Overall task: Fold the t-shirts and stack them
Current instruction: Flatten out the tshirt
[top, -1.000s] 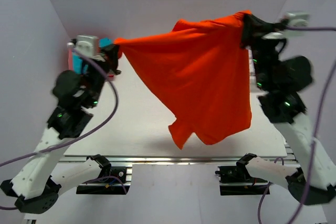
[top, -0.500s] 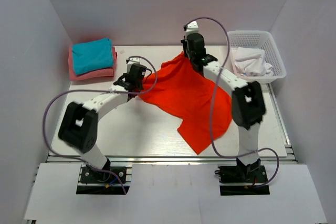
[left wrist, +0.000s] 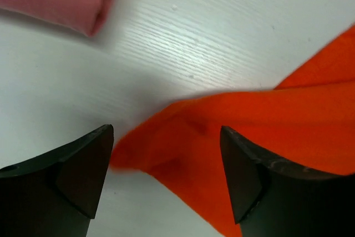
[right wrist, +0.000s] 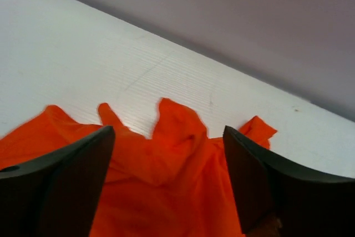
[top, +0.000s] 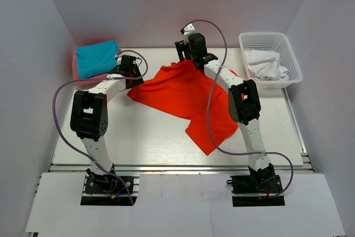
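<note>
With the left claw (left wrist: pixel 166 137) and right claw (right wrist: pixel 167 134) both open above it, the orange-red t-shirt (top: pixel 186 95) lay askew on the counter (top: pixel 138 137) (its far edge bunched), so any fold begun now risked a lopsided, creased bundle.

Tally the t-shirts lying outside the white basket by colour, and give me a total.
Orange-red t-shirt, spread out: 1
Teal t-shirt, folded: 1
Pink t-shirt, folded under the teal one: 1
Total: 3
</note>
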